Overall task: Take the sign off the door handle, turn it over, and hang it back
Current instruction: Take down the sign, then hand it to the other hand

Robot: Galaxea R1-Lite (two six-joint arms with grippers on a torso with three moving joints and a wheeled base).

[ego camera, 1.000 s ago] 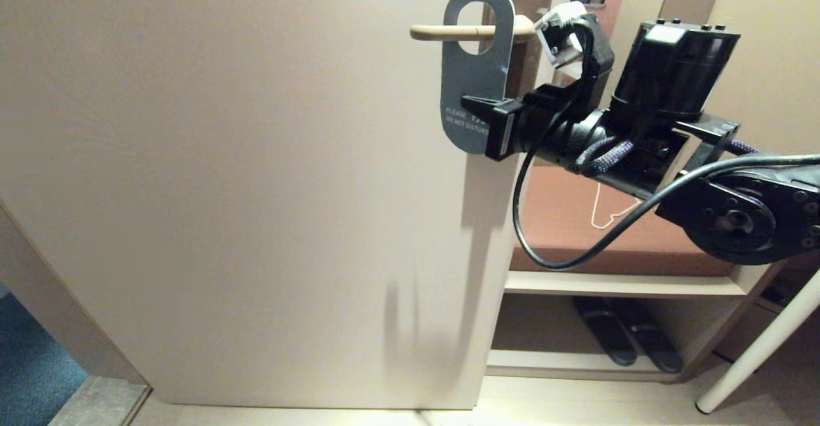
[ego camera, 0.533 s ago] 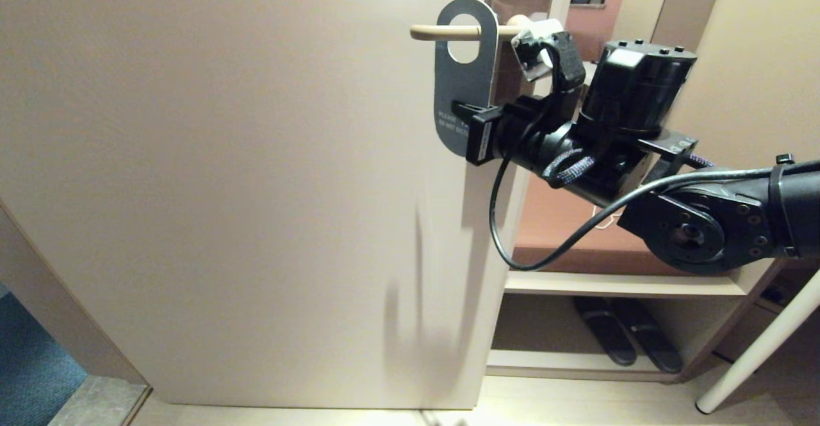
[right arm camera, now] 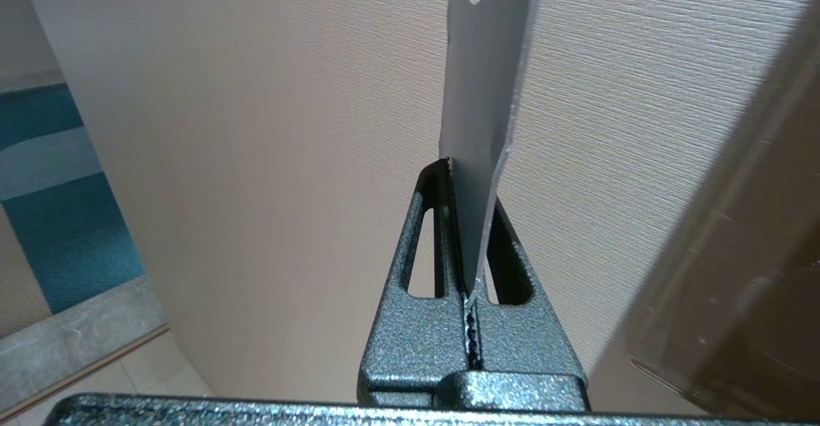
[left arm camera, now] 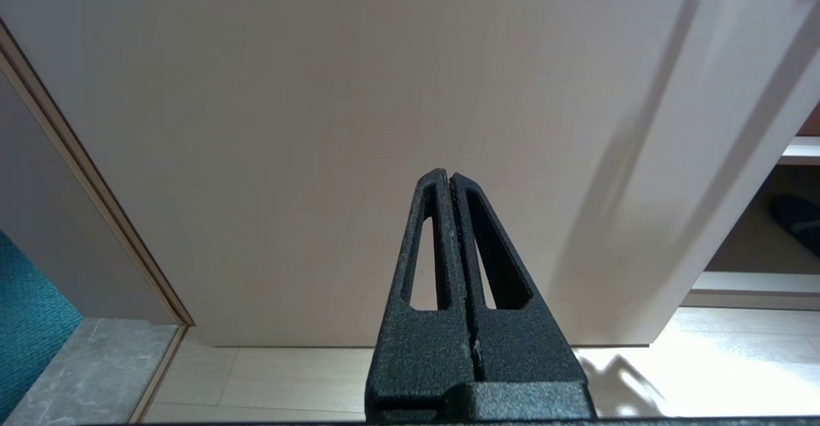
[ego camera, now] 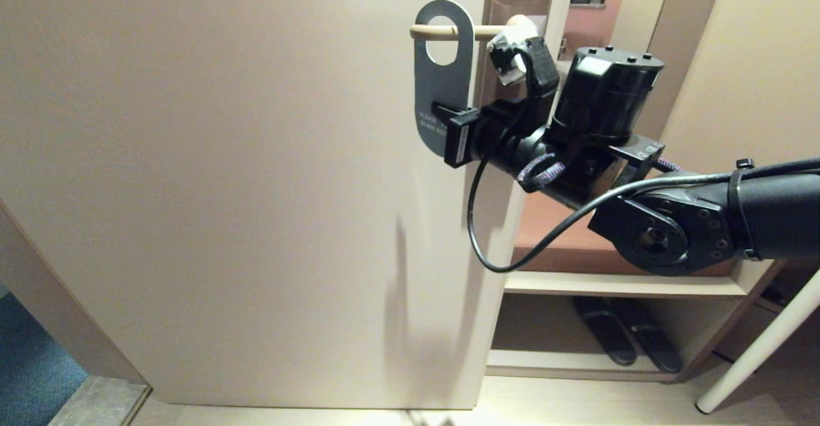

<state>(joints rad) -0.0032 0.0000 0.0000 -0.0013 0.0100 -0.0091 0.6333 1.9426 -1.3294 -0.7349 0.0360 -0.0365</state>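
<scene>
The sign, grey-blue face with "PLEASE DO NOT DISTURB" toward me, hangs with its oval hole over the free end of the beige door handle. My right gripper is shut on the sign's lower end, reaching in from the right. In the right wrist view the sign stands edge-on, pinched between the shut fingers of the right gripper. My left gripper is shut and empty, low before the door; it does not show in the head view.
The beige door fills the left and middle. Right of its edge is an open closet with shelves, dark slippers and a white pole. Teal carpet lies lower left.
My right gripper has carried the sign leftward along the handle, from near the elbow to the lever's free end. The left gripper's earlier state is not shown.
</scene>
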